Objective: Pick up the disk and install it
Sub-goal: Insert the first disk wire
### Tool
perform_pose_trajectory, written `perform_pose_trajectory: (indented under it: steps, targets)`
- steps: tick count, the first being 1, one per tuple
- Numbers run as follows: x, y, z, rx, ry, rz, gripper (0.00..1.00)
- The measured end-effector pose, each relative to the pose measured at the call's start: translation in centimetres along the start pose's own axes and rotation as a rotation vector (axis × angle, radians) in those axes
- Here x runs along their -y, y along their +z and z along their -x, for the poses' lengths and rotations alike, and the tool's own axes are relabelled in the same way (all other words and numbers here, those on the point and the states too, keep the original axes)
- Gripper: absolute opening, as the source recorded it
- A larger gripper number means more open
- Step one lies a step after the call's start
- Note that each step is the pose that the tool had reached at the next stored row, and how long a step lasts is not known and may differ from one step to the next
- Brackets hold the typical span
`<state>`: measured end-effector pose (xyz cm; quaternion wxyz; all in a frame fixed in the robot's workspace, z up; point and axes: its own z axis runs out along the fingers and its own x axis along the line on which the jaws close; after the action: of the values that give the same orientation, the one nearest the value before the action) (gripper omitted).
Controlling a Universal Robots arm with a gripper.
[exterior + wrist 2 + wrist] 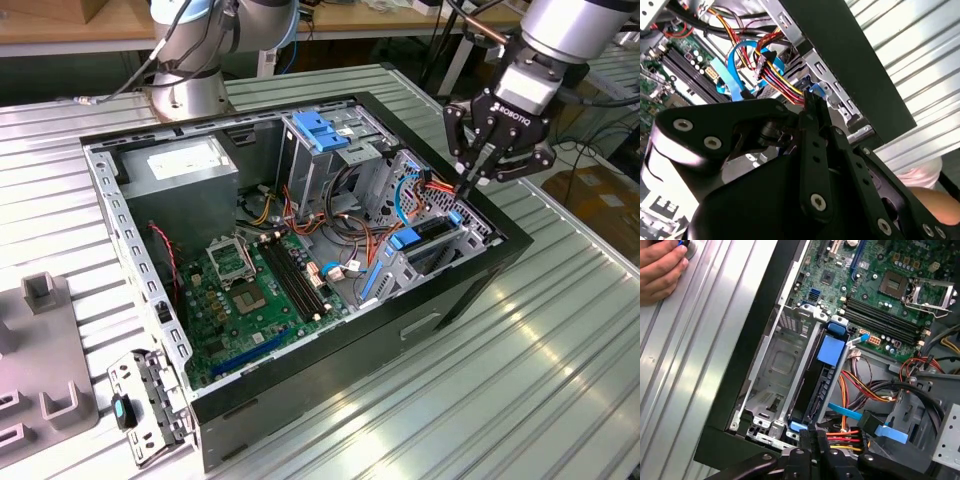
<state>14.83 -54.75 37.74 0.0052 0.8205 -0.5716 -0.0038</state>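
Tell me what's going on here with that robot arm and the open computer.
The gripper is down at the drive bay by the edge of the open computer case, fingertips pinched together beside a bundle of coloured power wires. The disk, with its blue rail, sits on edge in the bay. A person's hand rests on the table beside the case.

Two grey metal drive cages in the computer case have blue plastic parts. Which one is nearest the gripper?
The blue-railed cage on the exterior view's right, at the black gripper; the blue-topped cage stands apart, farther left.
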Motion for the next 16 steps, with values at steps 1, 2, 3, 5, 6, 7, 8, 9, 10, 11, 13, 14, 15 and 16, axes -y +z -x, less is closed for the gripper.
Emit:
perform_pose_trajectory:
  steps: [1, 2, 3, 5, 6, 7, 8, 9, 10, 11, 13, 14, 15, 16]
  targets:
    - [0.00, 0.06, 0.00, 0.0004, 0.029, 0.0000, 0.16]
    - [0.00, 0.10, 0.00, 0.0006, 0.046, 0.0000, 0.16]
    - [-0.01, 0.14, 0.00, 0.0007, 0.057, 0.0000, 0.16]
    - [-0.13, 0.26, 0.04, 0.0002, 0.068, 0.0003, 0.16]
    - [-0.28, 0.29, 0.10, 0.0001, 0.070, 0.0003, 0.16]
    - [-0.43, 0.31, 0.16, 0.0001, 0.071, 0.0003, 0.16]
    - [-0.58, 0.35, 0.21, 0.0002, 0.075, 0.0003, 0.16]
    - [-0.67, 0.38, 0.24, 0.0004, 0.079, 0.0002, 0.16]
    - [-0.74, 0.42, 0.27, 0.0005, 0.084, 0.0002, 0.16]
    - [-0.79, 0.45, 0.29, 0.0005, 0.090, 0.0002, 0.16]
    - [-0.81, 0.55, 0.31, 0.0004, 0.111, 0.0003, 0.16]
    - [-0.82, 0.62, 0.31, 0.0007, 0.124, 0.0003, 0.16]
    - [-0.82, 0.70, 0.31, 0.0010, 0.138, 0.0003, 0.16]
    - [-0.83, 0.84, 0.31, 0.0012, 0.160, 0.0003, 0.16]
